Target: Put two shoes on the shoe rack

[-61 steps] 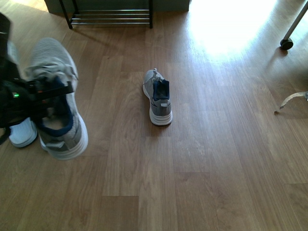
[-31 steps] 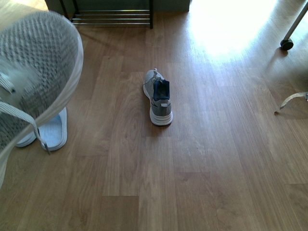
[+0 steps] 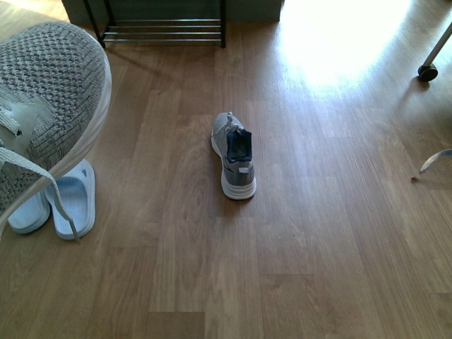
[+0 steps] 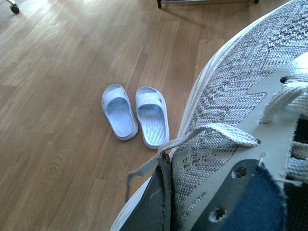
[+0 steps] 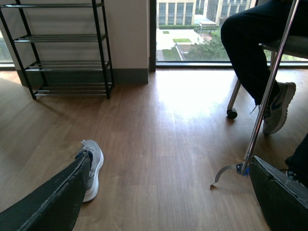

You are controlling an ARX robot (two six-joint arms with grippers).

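The front view looks steeply down from high up onto the brown wooden plank floor [image 3: 318, 247]. It faces the black-framed shoe rack with silver rods [image 3: 162, 28] at its far edge. A raised grey knit sneaker [image 3: 49, 92] with a white sole sits very near this lens on the left.

The left wrist view is pressed close against that raised sneaker [image 4: 250, 120]. It looks down past it to the pair of pale blue moulded slide sandals [image 4: 135, 115]. The front view also takes in these sandals [image 3: 70, 201].

The right wrist view sits well above the floor. It looks level between the spread fingers [image 5: 53, 202] of the right hand [image 5: 170, 159] toward the rack [image 5: 62, 65]. It shares with the front view a second grey sneaker [image 5: 92, 166], which the front view sees from above [image 3: 234, 157].
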